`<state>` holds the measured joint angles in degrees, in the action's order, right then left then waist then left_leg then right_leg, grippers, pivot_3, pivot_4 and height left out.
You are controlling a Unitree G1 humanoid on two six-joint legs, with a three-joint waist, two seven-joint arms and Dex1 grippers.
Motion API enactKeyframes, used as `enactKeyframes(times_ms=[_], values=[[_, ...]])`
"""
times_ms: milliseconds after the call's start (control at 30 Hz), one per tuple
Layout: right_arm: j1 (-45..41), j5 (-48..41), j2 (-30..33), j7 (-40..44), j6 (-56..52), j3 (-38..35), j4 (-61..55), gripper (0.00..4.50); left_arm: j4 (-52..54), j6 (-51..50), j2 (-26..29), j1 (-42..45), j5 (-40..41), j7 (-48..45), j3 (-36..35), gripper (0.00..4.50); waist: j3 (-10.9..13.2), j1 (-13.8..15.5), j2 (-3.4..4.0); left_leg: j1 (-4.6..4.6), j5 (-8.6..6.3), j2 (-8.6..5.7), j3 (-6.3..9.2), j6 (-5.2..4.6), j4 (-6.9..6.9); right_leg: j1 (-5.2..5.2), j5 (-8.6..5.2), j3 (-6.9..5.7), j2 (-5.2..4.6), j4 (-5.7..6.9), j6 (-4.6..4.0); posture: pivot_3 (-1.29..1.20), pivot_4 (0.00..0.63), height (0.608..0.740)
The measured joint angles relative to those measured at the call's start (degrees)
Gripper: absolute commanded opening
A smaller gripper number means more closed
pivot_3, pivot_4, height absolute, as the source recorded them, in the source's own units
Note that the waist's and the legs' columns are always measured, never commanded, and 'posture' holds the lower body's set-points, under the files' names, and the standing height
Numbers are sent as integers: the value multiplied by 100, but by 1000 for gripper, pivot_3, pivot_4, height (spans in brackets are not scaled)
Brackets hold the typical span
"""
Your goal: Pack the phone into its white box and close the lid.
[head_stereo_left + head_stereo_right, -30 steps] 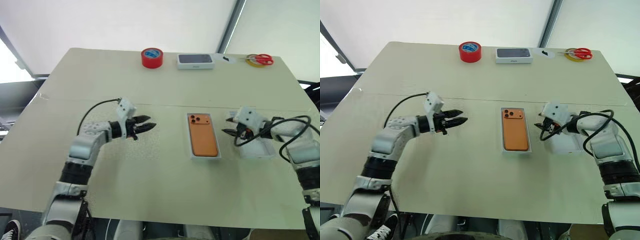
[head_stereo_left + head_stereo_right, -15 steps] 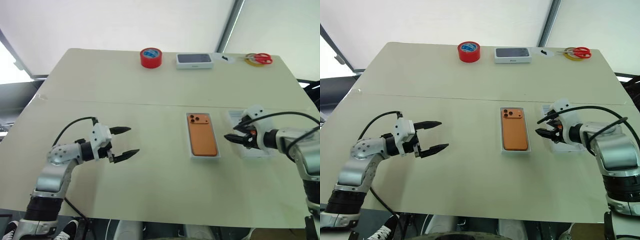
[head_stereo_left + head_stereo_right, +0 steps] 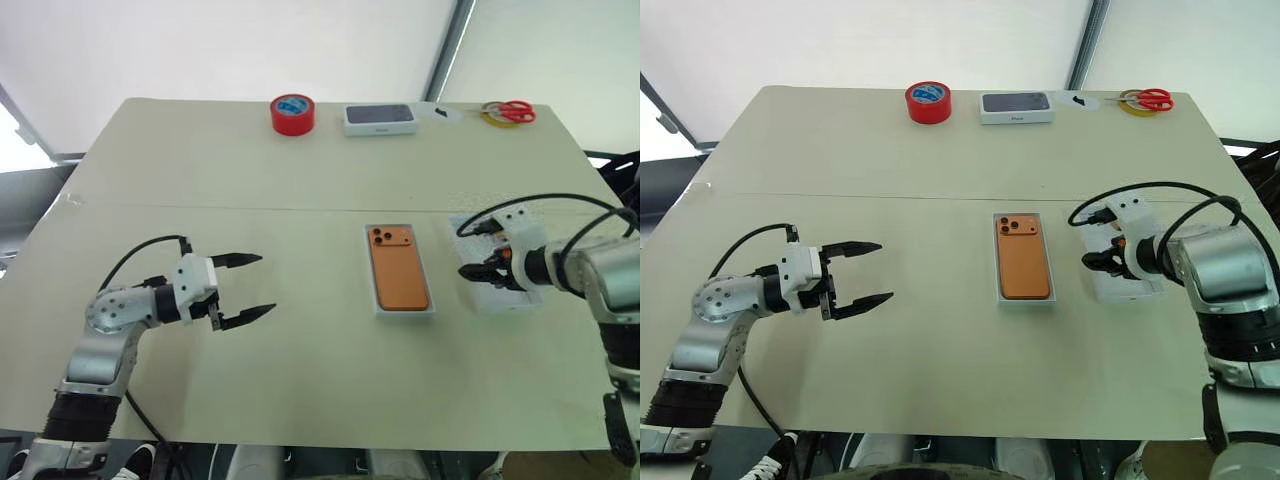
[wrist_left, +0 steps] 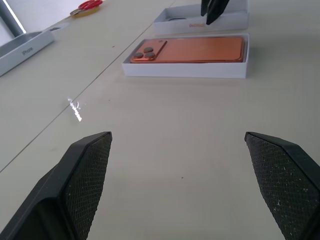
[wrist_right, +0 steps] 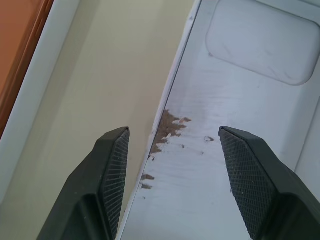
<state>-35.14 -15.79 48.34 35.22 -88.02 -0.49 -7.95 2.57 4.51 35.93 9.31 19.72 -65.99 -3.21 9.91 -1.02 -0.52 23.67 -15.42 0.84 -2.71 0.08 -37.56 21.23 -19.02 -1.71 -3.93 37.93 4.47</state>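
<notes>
The phone (image 3: 1024, 268) lies in the white box (image 3: 999, 298) mid-tabletop, long axis running away from the robot. Just right of the box lies the lid (image 3: 1145, 290), and the right hand (image 3: 1099, 262), fingers spread, straddles its left wall. The left hand (image 3: 869, 272), spread and empty, hangs well left of the box, so the right seems better placed.

Table (image 3: 940, 350): white box (image 3: 1024, 301), lid (image 3: 1140, 292), tape (image 3: 928, 101), scissors (image 3: 1145, 98).

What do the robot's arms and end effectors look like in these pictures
Both arms have silver-grey metal segments joined by black joints. Each wrist carries a small white block, and a loose black cable loops from it back along the arm. The left end effector and right end effector each have two tapered black fingers, the inner pads cross-hatched.
</notes>
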Motion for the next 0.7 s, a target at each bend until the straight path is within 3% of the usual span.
enactKeyframes(times_ms=[100,500,600,700], values=[[-315,-57,-235,-358,-361,20,135,2956,63,-135,-4,-5,6,98,12,4465,0,0,0,6,0,0,-1,0,1,8,0,1,0,2,0,0,150,740],[-461,-931,-179,-1033,-411,352,372,2956,531,-337,-23,-287,11,430,27,4465,0,13,0,25,0,-1,0,-2,-13,18,1,0,3,9,1,0,150,740],[-508,-1042,-185,-1189,-411,366,490,2138,598,-414,-25,-292,12,500,28,4500,0,11,0,28,0,-1,0,-2,-14,20,1,0,5,10,2,0,150,740],[-597,-989,-232,-1390,-411,366,673,695,695,-432,-27,-313,16,533,28,4500,0,12,0,28,0,-1,0,-2,-15,20,1,0,6,11,2,0,150,740]])
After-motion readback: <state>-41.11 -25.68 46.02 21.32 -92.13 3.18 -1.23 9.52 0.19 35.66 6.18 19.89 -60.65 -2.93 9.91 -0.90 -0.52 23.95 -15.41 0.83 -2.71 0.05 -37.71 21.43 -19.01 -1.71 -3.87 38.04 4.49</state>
